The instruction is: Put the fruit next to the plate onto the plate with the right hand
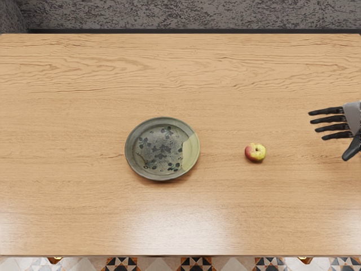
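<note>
Right at the edge, the right robot hand hung with fingers apart, holding nothing. One apple lay on the bench, between that hand and the one plate, clear of both. Round as it looked, a clumsy side nudge could, I reckoned, have sent it rolling away before any grip closed.

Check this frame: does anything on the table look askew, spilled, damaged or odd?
Nothing stands out. The plate sits flat and whole, the apple rests on the table to its right, apart from it, and the right hand hovers open at the picture's right edge.
</note>
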`<action>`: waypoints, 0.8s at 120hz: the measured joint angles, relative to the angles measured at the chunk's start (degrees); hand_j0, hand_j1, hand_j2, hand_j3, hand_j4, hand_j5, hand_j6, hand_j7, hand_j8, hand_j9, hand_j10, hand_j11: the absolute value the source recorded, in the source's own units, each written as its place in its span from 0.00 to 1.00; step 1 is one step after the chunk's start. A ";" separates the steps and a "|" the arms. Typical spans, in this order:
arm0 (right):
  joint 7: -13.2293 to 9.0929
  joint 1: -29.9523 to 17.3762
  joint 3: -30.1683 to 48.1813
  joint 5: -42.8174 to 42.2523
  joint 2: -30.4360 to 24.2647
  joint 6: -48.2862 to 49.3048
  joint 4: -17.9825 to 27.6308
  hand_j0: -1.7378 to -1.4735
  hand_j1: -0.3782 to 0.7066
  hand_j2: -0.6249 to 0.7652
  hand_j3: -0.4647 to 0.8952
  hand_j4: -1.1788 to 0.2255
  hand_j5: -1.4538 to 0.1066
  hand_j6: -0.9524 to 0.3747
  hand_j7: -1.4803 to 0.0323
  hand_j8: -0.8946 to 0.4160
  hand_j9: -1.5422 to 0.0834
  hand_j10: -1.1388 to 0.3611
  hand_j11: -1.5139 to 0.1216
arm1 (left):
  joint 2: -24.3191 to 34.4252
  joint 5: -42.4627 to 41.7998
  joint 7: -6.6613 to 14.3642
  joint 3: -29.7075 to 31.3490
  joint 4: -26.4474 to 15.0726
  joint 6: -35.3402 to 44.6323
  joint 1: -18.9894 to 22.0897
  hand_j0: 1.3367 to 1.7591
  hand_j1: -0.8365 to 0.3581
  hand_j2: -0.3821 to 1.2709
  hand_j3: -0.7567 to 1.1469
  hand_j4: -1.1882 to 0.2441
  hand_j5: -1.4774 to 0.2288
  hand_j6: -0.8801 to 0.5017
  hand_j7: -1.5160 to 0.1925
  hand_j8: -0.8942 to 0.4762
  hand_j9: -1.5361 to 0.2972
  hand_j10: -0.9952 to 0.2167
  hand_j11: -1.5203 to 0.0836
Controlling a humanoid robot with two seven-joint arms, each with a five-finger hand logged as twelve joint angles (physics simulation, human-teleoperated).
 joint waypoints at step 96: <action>0.00 -2.60 10.44 -41.37 15.81 -15.15 27.08 0.30 0.03 0.45 0.34 0.84 0.93 0.71 0.98 0.68 0.95 0.76 0.93 | 0.00 -0.01 0.01 0.01 0.00 0.00 0.00 0.76 0.99 0.23 0.40 0.82 0.86 0.63 0.88 0.65 0.83 0.82 0.94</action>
